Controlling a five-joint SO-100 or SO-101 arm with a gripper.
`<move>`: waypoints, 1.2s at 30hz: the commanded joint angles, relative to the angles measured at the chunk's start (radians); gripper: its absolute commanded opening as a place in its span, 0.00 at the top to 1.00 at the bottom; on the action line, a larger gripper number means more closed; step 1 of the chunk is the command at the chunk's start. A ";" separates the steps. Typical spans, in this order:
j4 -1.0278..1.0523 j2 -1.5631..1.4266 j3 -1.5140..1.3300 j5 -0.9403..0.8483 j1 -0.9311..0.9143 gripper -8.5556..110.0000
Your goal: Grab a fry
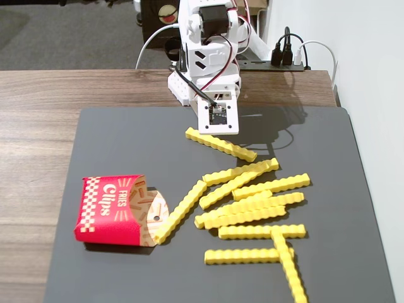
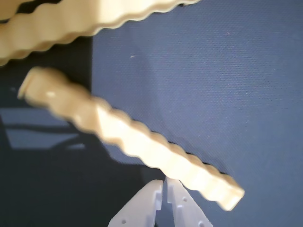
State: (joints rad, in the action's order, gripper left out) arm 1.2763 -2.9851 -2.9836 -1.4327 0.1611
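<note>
Several bright yellow crinkle-cut fries lie loose on the dark mat (image 1: pixel 107 145). The nearest fry (image 1: pixel 221 144) lies alone at the top of the group. In the wrist view this fry (image 2: pixel 142 142) runs diagonally across the picture, slightly blurred. My white gripper (image 2: pixel 164 183) comes in from the bottom edge, with its jaws together and only a thin slit between them. Its tips sit right at the fry's near edge and hold nothing. In the fixed view the gripper (image 1: pixel 218 129) hangs over the fry's left end, and its fingers are hidden under the wrist.
A red "Clips Fries" carton (image 1: pixel 110 209) lies on its side at the mat's left. The other fries (image 1: pixel 252 205) cluster in the middle and lower right. The mat sits on a wooden table (image 1: pixel 38 126). Cables and a power strip (image 1: pixel 284 58) lie behind the arm's base.
</note>
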 commanded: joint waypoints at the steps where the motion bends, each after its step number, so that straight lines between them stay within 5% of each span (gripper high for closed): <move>1: -0.011 -0.061 -0.012 -0.023 -0.031 0.92; 15: 0.012 -0.204 -0.077 -0.087 -0.080 0.92; 36: 0.193 0.245 0.382 -0.183 -0.029 0.92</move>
State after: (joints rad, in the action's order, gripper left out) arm 1.4619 -2.7765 -2.6707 -1.5984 0.1258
